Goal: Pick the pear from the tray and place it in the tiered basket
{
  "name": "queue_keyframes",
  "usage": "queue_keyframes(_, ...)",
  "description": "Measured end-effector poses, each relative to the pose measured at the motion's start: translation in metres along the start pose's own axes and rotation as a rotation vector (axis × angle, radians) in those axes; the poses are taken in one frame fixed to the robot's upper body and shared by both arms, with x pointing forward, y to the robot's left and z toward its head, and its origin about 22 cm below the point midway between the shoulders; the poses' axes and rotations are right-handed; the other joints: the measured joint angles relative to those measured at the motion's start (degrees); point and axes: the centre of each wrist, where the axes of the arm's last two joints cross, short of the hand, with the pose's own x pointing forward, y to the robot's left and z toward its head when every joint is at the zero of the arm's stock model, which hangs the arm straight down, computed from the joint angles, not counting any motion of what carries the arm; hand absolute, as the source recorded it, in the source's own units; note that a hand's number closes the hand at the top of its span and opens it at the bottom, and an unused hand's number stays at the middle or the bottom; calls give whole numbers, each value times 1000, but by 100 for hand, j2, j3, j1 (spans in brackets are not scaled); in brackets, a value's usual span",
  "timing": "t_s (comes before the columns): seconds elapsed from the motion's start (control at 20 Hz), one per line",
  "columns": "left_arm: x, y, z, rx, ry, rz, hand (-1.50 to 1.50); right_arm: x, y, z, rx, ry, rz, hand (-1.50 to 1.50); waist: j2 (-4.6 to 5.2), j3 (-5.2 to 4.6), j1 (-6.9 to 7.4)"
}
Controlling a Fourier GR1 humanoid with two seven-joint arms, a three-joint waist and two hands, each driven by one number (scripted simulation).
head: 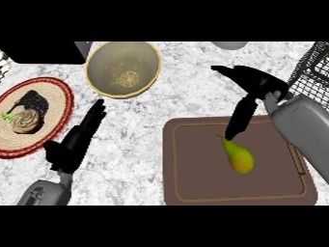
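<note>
Right now the pear [239, 157] lies on its side on the brown tray [195, 183], a little right of the tray's middle, its stem end pointing up toward the far edge and its fat yellow-green end toward the near edge. Nothing is holding it.

The right hand [256, 89] hangs over the tray's far edge, its grey forearm coming in from the right side. Its fingers [238, 120] are stretched straight down toward the pear's stem, and their tips end just above it; whether they touch it I cannot tell. The thumb sticks out up and to the left, well apart from the fingers, so the hand is spread and has nothing in it.

The left hand [78, 140] rests on the counter [135, 125] to the left of the tray, fingers straight and pointing away toward the far side, also spread and holding nothing.

The tiered basket [320, 65], black wire, shows at the upper right corner, beyond the right forearm and well apart from the pear.

At the far side of the counter sits a yellowish bowl [123, 68] with a small round pattern inside. To the left is a woven plate [28, 116] with a red rim, carrying a dark item and a swirled pale one beside a bit of green.
</note>
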Motion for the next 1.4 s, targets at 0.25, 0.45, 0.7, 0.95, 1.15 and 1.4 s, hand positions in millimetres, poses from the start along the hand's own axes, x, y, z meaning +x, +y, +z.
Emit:
queue_keyframes(0.25,-5,2,0,8,7,7,0,35,-13,14,140,44,153,-150,14,13,-43)
queue_keyframes(0.45,-4,-3,2,9,5,15,0,46,-14,22,177,33,158,-150,20,21,-58)
queue_keyframes(0.7,-8,-2,5,14,4,12,0,46,-4,27,165,66,175,-150,27,25,-72)
queue_keyframes(0.95,-1,-3,-1,10,0,12,0,33,8,23,131,151,242,-150,38,28,-67)
queue_keyframes(1.15,-4,-2,0,11,-1,7,0,22,32,11,162,215,266,-150,44,28,-59)
queue_keyframes(1.4,-4,4,0,13,-4,9,0,4,50,6,184,245,237,-150,46,31,-60)
